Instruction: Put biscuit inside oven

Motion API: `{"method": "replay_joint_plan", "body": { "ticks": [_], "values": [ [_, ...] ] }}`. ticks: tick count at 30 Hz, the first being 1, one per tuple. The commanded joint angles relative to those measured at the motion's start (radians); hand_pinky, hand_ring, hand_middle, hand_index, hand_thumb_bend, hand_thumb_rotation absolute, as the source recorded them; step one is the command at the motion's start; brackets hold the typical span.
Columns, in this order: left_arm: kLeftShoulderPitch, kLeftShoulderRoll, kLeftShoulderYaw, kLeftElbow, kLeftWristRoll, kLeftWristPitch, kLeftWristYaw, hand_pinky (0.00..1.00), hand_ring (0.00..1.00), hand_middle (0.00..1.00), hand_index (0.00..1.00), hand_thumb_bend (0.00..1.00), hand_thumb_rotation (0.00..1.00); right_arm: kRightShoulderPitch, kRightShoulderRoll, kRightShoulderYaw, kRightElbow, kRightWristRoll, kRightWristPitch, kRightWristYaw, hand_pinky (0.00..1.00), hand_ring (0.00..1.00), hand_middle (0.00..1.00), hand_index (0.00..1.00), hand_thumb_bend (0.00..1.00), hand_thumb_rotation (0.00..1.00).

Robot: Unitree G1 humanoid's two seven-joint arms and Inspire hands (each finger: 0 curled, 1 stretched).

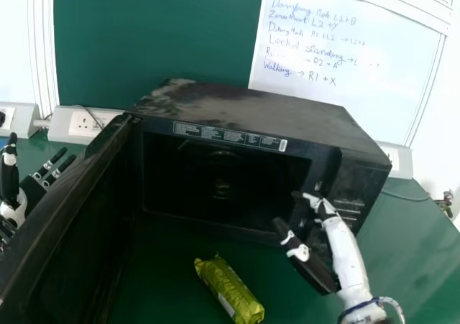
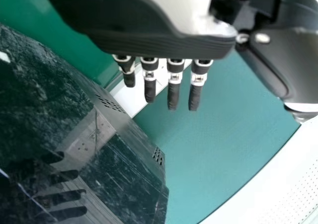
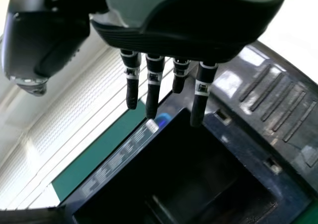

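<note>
Left of the oven, your left hand is open, fingers straight, holding nothing. The biscuit, in a shiny yellow-green wrapper, lies before the oven, its long axis slanting toward your near right. At the oven's right front, your right hand is open and empty; you can't tell if it touches.

Biscuit wrapper — glossy plastic | oven — scuffed, glossy | smooth table
</note>
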Motion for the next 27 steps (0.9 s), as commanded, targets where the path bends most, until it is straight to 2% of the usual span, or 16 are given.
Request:
{"method": "replay_joint_plan", "body": {
  "ticks": [1,6,9,12,16,22,27],
  "values": [
    [-0.006,0.017,-0.008,-0.014,-0.012,-0.004,0.006,0.99,0.95,0.93,0.90,0.37,0.13,-0.016,-0.017,0.017,-0.058,-0.037,0.066,0.066,0.74,0.83,0.87,0.90,0.90,0.55],
    [-0.008,0.016,-0.010,-0.025,-0.020,-0.001,0.031,1.00,0.97,0.94,0.93,0.37,0.13,-0.049,-0.025,0.064,-0.154,-0.101,0.209,0.213,0.75,0.87,0.90,0.93,0.89,0.48],
    [-0.010,0.012,-0.010,-0.023,-0.028,-0.001,0.038,1.00,0.96,0.93,0.91,0.39,0.12,-0.093,-0.056,0.081,-0.187,-0.138,0.272,0.318,0.73,0.86,0.89,0.92,0.87,0.43],
    [-0.010,0.016,-0.017,-0.023,-0.017,-0.005,0.032,1.00,0.96,0.93,0.91,0.40,0.11,-0.137,-0.081,0.087,-0.191,-0.168,0.290,0.409,0.70,0.84,0.87,0.90,0.87,0.42],
    [-0.011,0.013,-0.020,-0.022,-0.026,-0.007,0.040,1.00,0.96,0.92,0.90,0.40,0.12,-0.190,-0.099,0.098,-0.191,-0.231,0.307,0.538,0.61,0.76,0.81,0.87,0.90,0.46],
    [-0.010,0.017,-0.023,-0.025,-0.026,-0.007,0.038,1.00,0.97,0.93,0.90,0.42,0.11,-0.276,-0.072,0.115,-0.191,-0.340,0.324,0.762,0.66,0.80,0.82,0.84,0.90,0.45],
    [-0.010,0.016,-0.023,-0.026,-0.033,-0.007,0.042,1.00,0.96,0.92,0.89,0.40,0.11,-0.321,-0.047,0.138,-0.191,-0.418,0.312,0.889,0.69,0.81,0.82,0.83,0.90,0.47]
  ]
}}
